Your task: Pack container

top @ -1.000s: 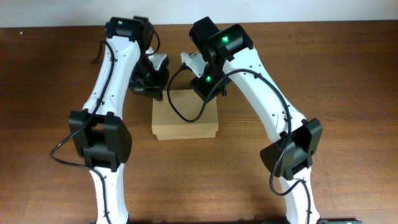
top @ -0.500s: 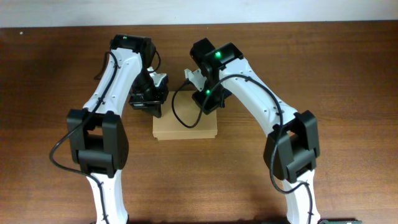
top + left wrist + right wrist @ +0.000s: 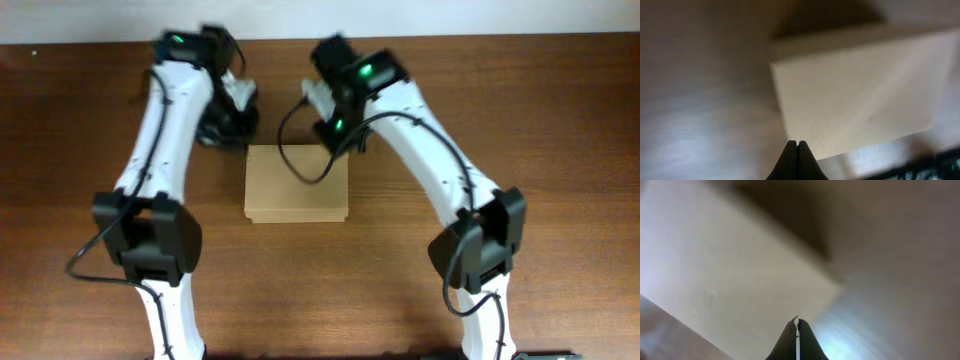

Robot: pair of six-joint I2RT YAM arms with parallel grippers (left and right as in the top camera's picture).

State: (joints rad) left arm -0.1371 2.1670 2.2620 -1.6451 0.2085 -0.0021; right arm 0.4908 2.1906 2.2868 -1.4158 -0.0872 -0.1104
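We judge packing all but done: the box point(image 3: 297, 183) sits closed, and our left gripper point(image 3: 796, 148) and right gripper point(image 3: 796, 326) hover by its far corners, jaws pinched together, empty.

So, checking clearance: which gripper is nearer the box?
The right gripper, beside the container at its back right; the left gripper stands off, back left.

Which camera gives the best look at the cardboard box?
The overhead view: the box shows nearly whole and sharp on the table, its flat top facing up. Both wrist views are blurred and very close, and the left one catches nearly the whole top, the right one only part of it.
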